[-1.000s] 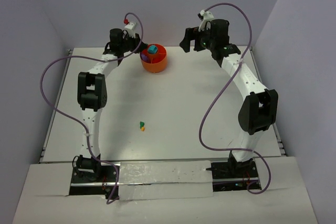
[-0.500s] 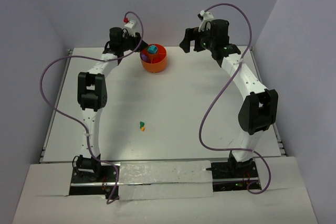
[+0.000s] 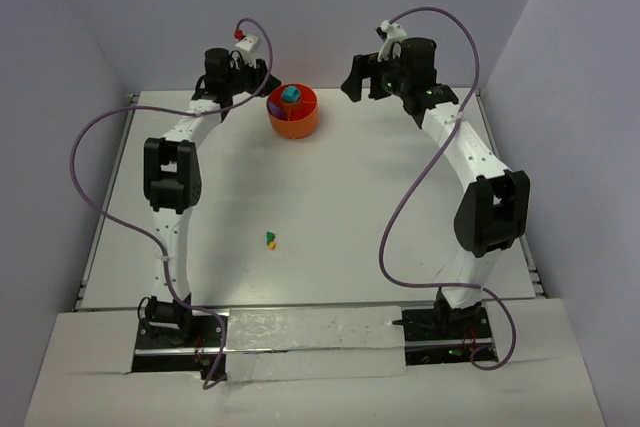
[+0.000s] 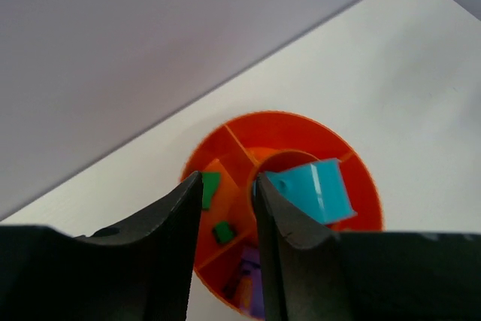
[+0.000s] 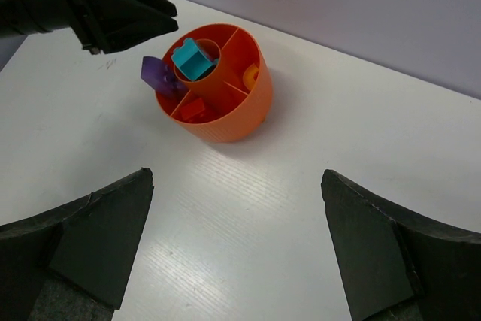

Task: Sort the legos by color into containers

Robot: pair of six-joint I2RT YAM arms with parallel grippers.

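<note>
The orange tub [image 3: 294, 120] stands at the far middle of the table. A teal brick [image 3: 290, 95] sits in its central ring. In the left wrist view the tub [image 4: 361, 186] holds the teal brick [image 4: 316, 189], two green bricks [image 4: 210, 188] and a purple brick [image 4: 252, 272]. My left gripper [image 4: 228, 178] hovers just left of the tub, jaws a little apart and empty; it also shows from above [image 3: 258, 89]. My right gripper [image 5: 237, 177] is wide open and empty, to the right of the tub [image 5: 233, 122]. A green and a yellow brick [image 3: 270, 240] lie mid-table.
The right wrist view shows a purple brick [image 5: 155, 74] leaning over the tub's rim, a red piece [image 5: 192, 109] and an orange-yellow piece [image 5: 249, 74] in compartments. The back wall stands close behind the tub. Purple cables loop off both arms.
My left gripper has moved slightly up. The right arm and the bricks have not moved.
</note>
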